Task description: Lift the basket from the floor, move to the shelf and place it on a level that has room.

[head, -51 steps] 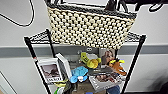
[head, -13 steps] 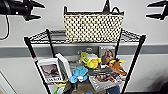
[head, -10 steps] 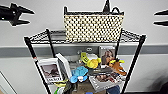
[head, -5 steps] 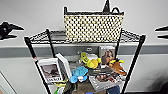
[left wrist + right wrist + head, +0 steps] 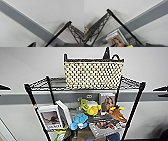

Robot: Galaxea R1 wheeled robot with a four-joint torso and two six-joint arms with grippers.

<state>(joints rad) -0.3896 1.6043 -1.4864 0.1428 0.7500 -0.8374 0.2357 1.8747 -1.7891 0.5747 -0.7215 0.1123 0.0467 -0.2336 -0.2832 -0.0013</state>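
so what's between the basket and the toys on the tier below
In the head view, just the top wire-mesh level the basket stands on, then open air down to the toys.

Head view frontal, near the shelf (image 5: pixel 85 87), wrist views flanking, angled at its corner posts and wall (image 5: pixel 37 10)

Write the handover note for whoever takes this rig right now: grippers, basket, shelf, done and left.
Left gripper: dark tip at the left edge of the head view, clear of the rack; jaws not readable.
Right gripper: the same at the right edge, also apart from the rack.
Basket: upright on the top level of the shelf, against the wall, nothing gripping it.
Tier below: books or magazines and soft toys.
Done: basket lifted and placed on the free level.
Left: nothing on the basket itself, as far as the views show.
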